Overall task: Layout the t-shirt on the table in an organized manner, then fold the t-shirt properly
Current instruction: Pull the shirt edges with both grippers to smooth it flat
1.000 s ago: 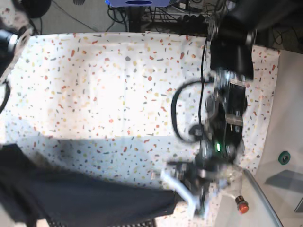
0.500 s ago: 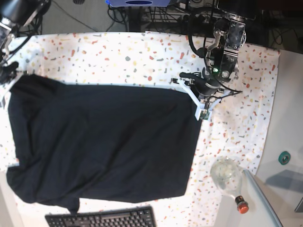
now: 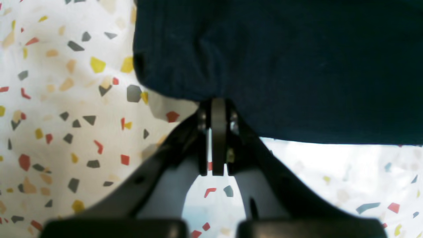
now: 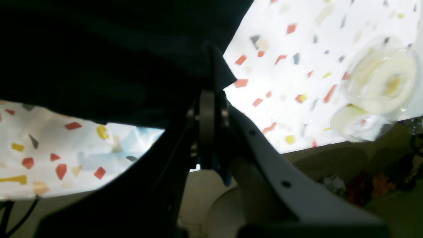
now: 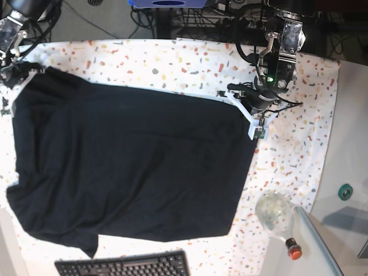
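Currently in layout step: t-shirt (image 5: 126, 167) spread on the table (image 5: 299, 132), left gripper (image 3: 216, 109) pinching a hem corner and right gripper pinching a sleeve (jaws pressed together); next, release and smooth wrinkles.

Matt black knit cloth for the t-shirt (image 5: 126, 167); smooth speckled white cloth over the table (image 5: 172, 63); clear glossy bottle (image 5: 276, 215); matt plastic keyboard (image 5: 123, 265).

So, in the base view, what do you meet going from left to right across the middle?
right end effector → t-shirt → left end effector → bare table
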You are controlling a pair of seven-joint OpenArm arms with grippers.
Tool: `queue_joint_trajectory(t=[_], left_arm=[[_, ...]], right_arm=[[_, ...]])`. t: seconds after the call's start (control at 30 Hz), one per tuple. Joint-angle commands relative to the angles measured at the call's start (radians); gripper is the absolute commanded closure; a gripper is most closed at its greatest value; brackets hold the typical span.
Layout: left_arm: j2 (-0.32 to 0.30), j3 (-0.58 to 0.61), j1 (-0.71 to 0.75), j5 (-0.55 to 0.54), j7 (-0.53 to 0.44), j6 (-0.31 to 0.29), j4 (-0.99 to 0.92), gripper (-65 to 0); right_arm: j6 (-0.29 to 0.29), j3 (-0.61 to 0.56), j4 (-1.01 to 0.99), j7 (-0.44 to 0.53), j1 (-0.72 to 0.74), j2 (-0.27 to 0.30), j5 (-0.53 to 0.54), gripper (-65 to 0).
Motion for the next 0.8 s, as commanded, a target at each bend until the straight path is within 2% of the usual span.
queue_joint_trajectory(t=[0.0,0.03,0.07,0.13,0.2,0.3,0.43,0.5,0.57,0.63,0.7,0.77], left_arm=[[-0.004,-0.005,0.008,0.001,-0.012,0.006,0.029,0.0],[-0.004,-0.005,0.016,0.001,-0.012,0.006,0.040,-6.6],[-0.005,-0.005,0.028,0.001,-0.012,0.006,0.049,-16.9],[-0.007,-0.006,0.050,0.001,-0.012,0.006,0.070,-33.1],[-0.010,-0.020,0.071,0.001,-0.012,0.006,0.093,-41.8],[-0.007,-0.135,0.109,0.001,-0.012,0.006,0.158,-38.8],[-0.004,-0.269,0.145,0.000,-0.012,0.005,0.313,-29.3],[0.012,-0.255,0.128,0.000,-0.019,0.003,0.345,-17.4],[0.036,-0.209,0.057,0.000,-0.020,0.003,0.321,0.0],[0.070,-0.164,-0.033,0.000,-0.022,0.003,0.205,0.0],[0.094,-0.126,-0.139,0.001,-0.022,0.003,0.043,0.0],[0.116,-0.109,-0.231,0.003,-0.040,0.003,-0.137,0.0]], right_arm=[[-0.008,0.007,0.043,0.001,0.002,0.018,-0.005,-1.7],[-0.008,0.007,0.066,-0.002,-0.005,0.016,-0.005,-8.0],[-0.008,0.007,0.086,-0.002,-0.011,0.013,-0.005,-15.0],[-0.008,0.008,0.106,-0.002,-0.014,0.007,-0.007,-24.5],[-0.008,0.062,0.126,-0.003,-0.011,0.003,-0.007,-28.5],[-0.008,0.135,0.181,-0.003,-0.014,-0.010,-0.007,-28.5],[0.007,0.185,0.252,0.052,-0.014,-0.028,0.000,-28.4],[0.018,0.129,0.221,0.152,0.006,-0.026,0.024,-26.7],[0.018,0.069,0.131,0.225,0.053,0.004,0.024,-17.4],[0.018,0.022,-0.039,0.268,0.130,0.052,0.024,-0.6],[0.017,0.019,-0.248,0.313,0.233,0.099,0.024,0.0],[-0.002,0.068,-0.435,0.377,0.319,0.136,0.024,0.0]])
